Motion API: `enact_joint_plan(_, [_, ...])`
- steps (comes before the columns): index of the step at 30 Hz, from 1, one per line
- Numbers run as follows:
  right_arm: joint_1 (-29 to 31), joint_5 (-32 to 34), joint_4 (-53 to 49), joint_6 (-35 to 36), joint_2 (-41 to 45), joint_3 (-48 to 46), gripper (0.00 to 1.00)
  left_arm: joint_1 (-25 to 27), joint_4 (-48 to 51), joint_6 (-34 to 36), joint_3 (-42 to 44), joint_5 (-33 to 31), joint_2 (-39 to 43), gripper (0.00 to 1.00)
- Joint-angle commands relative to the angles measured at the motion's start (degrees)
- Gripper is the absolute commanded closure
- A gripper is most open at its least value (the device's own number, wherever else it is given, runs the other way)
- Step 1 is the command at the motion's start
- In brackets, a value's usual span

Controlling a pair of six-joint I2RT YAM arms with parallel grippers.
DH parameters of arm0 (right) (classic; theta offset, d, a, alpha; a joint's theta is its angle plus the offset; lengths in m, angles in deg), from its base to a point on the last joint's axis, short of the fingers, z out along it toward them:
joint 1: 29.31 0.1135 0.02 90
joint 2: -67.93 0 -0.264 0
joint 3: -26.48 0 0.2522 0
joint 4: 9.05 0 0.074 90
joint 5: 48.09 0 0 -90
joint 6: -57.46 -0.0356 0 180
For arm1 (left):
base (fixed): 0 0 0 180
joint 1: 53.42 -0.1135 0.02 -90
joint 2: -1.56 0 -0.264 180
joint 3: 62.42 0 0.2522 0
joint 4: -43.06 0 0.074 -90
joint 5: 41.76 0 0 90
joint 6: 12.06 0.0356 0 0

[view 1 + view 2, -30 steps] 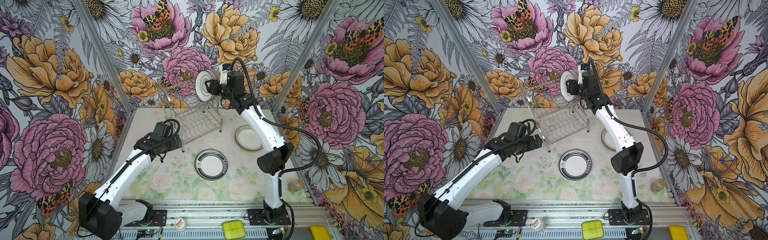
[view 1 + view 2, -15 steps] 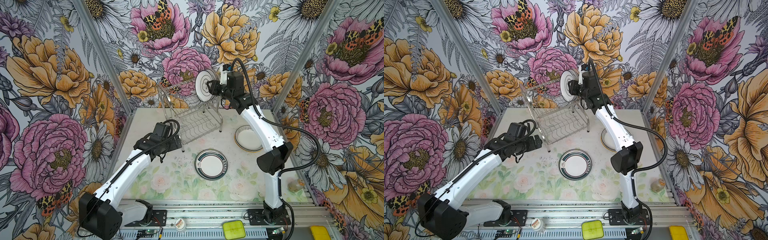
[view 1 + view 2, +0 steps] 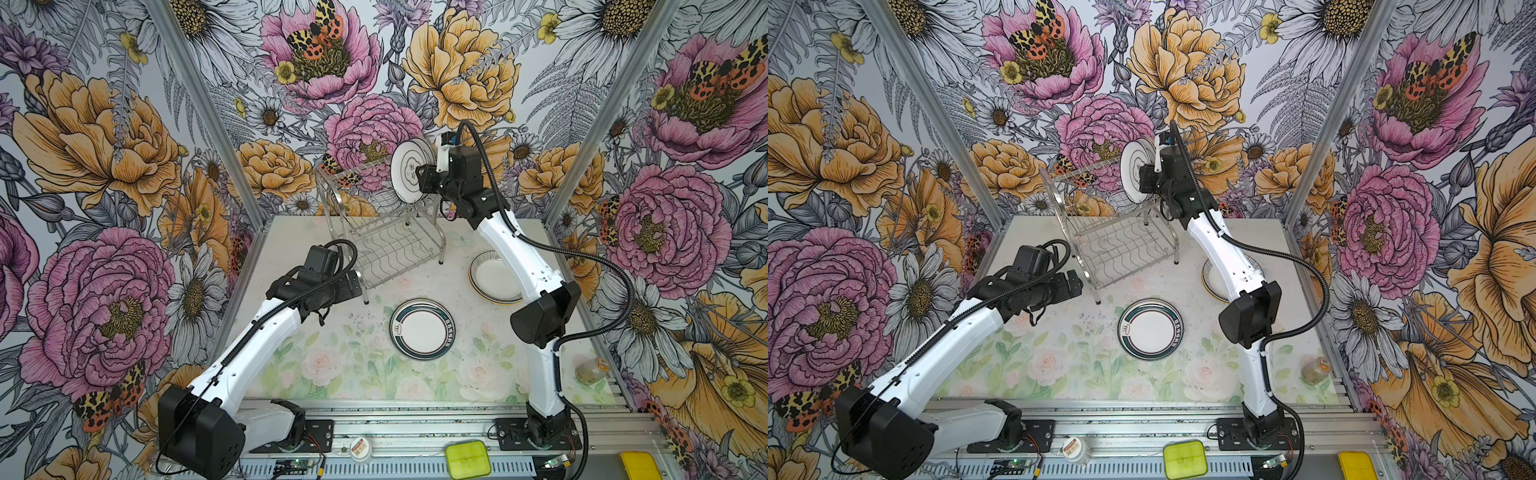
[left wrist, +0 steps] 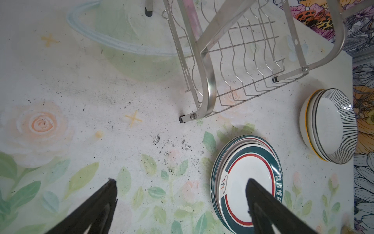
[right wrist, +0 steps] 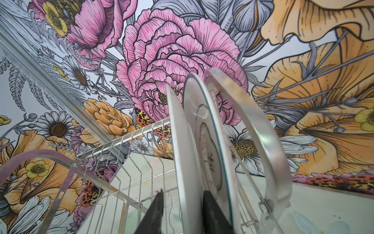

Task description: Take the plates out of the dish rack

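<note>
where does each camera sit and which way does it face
top views: high at the front, looking down on table, rack, left arm, right arm
left wrist: over the table, looking down at rack foot, teal stack, striped stack; open left pincer shows
right wrist: beside the rack, looking up past standing plates to the wall; right pincer straddles one
shared: top views and left wrist show both stacks

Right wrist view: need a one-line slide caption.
Right gripper straddling an upright white plate in the upper tier of the dish rack, floral wall behind.
</note>
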Motion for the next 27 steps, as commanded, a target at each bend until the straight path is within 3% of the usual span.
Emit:
enact_joint_plan(1, [0.9, 2.8, -0.3, 2.7, -1.6, 1.6, 0.67, -0.9, -0.3, 0.1, 0.7, 0.4, 1.1, 0.01])
enact_joint_plan(27, [4.3, 10.2, -0.6, 8.8, -1.3, 1.2, 0.91, -1.1, -0.4, -0.8, 1.1, 0.7, 2.8, 0.01])
